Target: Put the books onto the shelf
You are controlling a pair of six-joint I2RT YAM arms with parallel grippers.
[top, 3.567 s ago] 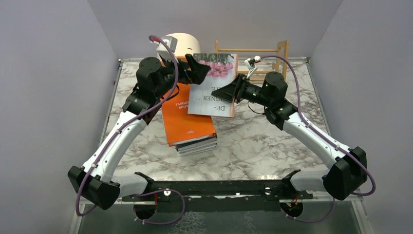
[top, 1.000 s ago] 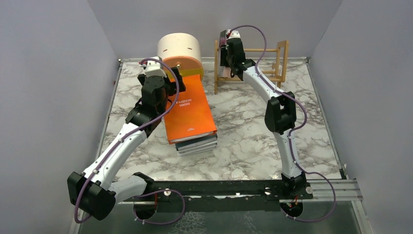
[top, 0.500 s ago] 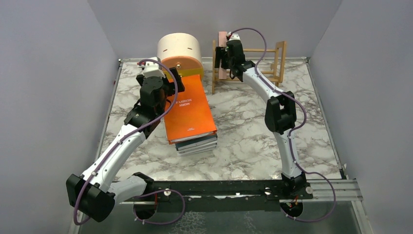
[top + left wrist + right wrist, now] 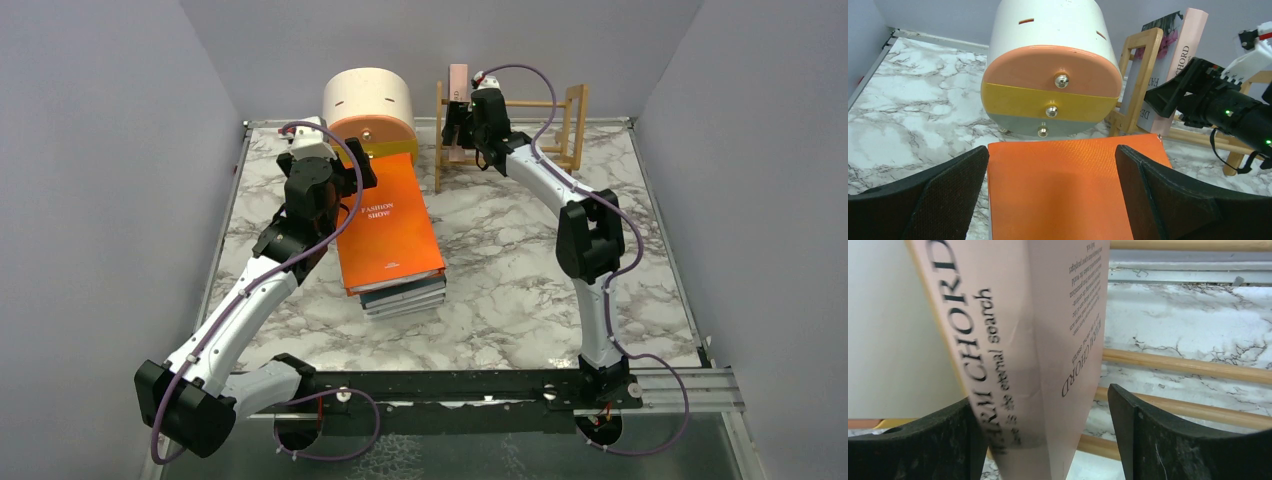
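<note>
A stack of books (image 4: pixel 405 298), topped by an orange hardback (image 4: pixel 390 235), lies left of centre on the white marbled surface (image 4: pixel 500 270). The left jaws hover wide open over its far end, holding nothing. At the far edge sit a round cream drawer box (image 4: pixel 368 100) and a light-wood slatted rack (image 4: pixel 578 110). A pale pink book (image 4: pixel 1048 340) stands at the rack's left end; the right jaws straddle its spine, parted, not clamping it.

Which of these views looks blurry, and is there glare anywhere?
Right wrist view: the pink book has soft spine lettering, close to the lens. Left wrist view: sharp, with glinting knobs on the drawer box. Top view: evenly lit, no glare.
</note>
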